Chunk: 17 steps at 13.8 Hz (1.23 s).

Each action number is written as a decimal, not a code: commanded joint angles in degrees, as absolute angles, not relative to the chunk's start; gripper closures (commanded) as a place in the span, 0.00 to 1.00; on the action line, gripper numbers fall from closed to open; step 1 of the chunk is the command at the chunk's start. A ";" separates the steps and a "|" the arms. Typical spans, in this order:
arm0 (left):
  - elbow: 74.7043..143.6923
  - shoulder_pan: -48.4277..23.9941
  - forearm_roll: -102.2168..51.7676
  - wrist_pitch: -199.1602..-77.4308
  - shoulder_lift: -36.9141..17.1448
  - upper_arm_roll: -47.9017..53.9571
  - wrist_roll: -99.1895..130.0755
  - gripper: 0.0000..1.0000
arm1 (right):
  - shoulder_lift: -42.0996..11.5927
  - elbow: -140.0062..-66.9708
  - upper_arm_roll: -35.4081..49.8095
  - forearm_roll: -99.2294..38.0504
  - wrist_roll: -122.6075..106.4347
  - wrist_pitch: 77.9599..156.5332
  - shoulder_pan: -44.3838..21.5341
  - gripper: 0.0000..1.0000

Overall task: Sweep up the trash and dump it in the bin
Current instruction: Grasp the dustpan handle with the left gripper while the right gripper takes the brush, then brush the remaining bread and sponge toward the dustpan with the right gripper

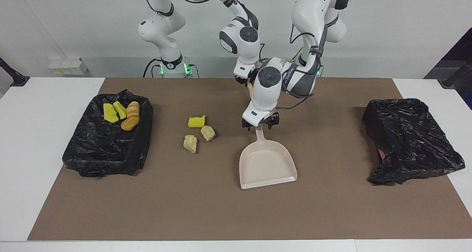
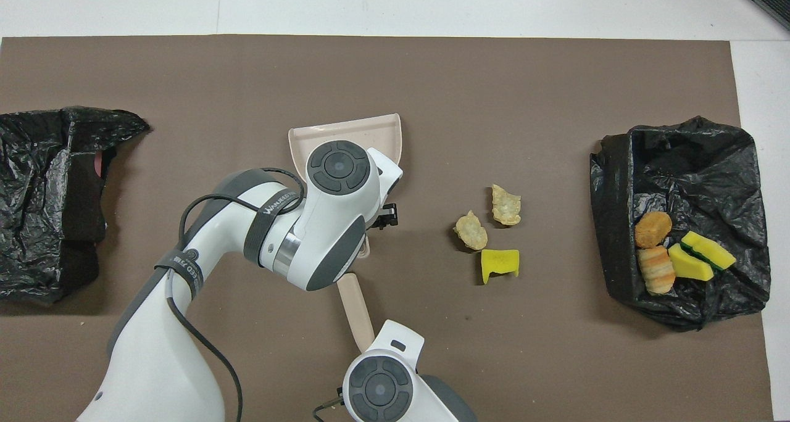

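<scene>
We have our right jaws (image 1: 247, 83) clamped on the brush (image 2: 356, 305) handle, and our left jaws (image 1: 260, 123) sit at the dustpan (image 1: 266, 163) handle (grip unclear). Three scraps (image 1: 199, 132) lie loose on the counter (image 1: 206, 207) beside the pan, four in the bin (image 1: 107, 149). Next: secure the pan, then sweep.

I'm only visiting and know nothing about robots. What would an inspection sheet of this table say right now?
Surface: brown mat on a white table.
Job's things: loose on the mat, a yellow sponge piece and two beige lumps; four more pieces in the black-lined bin at the right arm's end; empty dustpan.
Clutter: second black bag at the left arm's end.
Grippers: left gripper at the dustpan's handle; right gripper shut on the brush handle.
Cables: black cable along the left arm.
Surroundings: white wall, small white box.
</scene>
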State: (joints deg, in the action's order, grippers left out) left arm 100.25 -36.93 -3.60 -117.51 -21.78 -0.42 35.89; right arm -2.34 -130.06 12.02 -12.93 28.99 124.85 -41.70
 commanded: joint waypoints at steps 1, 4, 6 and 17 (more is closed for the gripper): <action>101.60 -37.79 -3.87 -118.65 -20.92 -1.41 36.39 0.93 | 2.44 -129.46 11.95 -10.81 27.08 117.45 -38.16 1.00; 100.99 -37.44 -3.95 -118.30 -20.92 -1.41 35.69 1.00 | 9.03 -129.72 11.87 -8.98 26.63 108.40 -33.33 1.00; 100.29 -36.83 -3.69 -117.69 -20.22 -2.10 35.16 1.00 | 12.03 -129.73 11.87 -5.99 24.36 102.51 -27.80 1.00; 101.86 -27.96 -3.69 -109.34 -11.17 -3.34 -20.24 1.00 | 0.10 -125.25 12.30 15.21 10.63 111.25 -4.04 1.00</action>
